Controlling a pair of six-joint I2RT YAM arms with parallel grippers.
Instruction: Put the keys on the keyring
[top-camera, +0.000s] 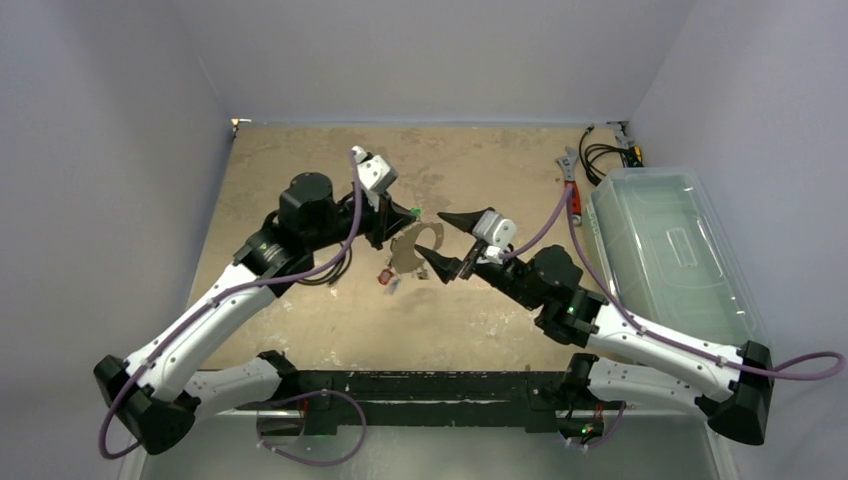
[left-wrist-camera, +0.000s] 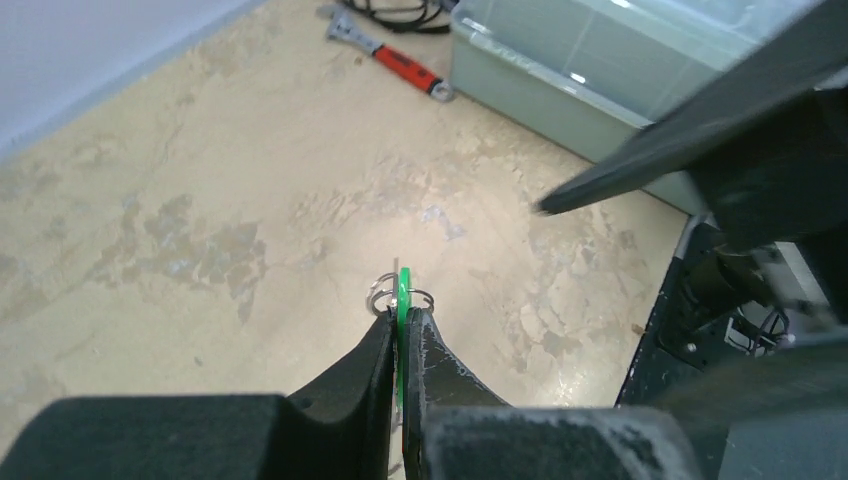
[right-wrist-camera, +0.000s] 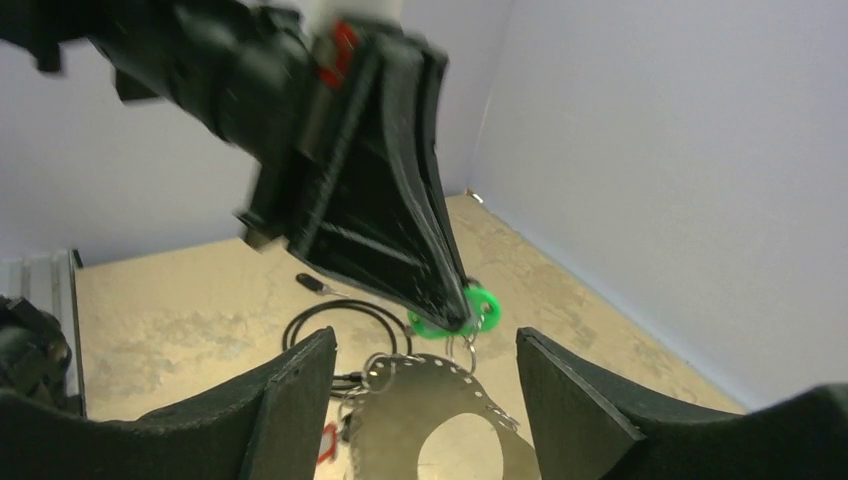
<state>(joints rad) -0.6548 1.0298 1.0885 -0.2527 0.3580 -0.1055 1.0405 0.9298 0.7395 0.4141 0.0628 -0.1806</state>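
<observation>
My left gripper (top-camera: 398, 214) is shut on a green plastic tag (top-camera: 413, 212). In the left wrist view the tag (left-wrist-camera: 404, 290) sticks up edge-on between the closed fingertips, and a small split ring (left-wrist-camera: 380, 297) passes through it. The keyring (right-wrist-camera: 400, 420), a flat silvery plate with holes along its rim, seems to hang from that small ring, just below the green tag (right-wrist-camera: 484, 299). My right gripper (top-camera: 448, 240) is open, with one finger on each side of the keyring (top-camera: 420, 250) and neither touching it. A red-tagged key (top-camera: 385, 275) hangs from the keyring.
A clear plastic box (top-camera: 670, 250) takes up the right side of the table. A red-handled wrench (top-camera: 572, 185) and black cables (top-camera: 610, 155) lie at the back right. In the right wrist view a black cable loop (right-wrist-camera: 310, 320) lies on the table behind the keyring.
</observation>
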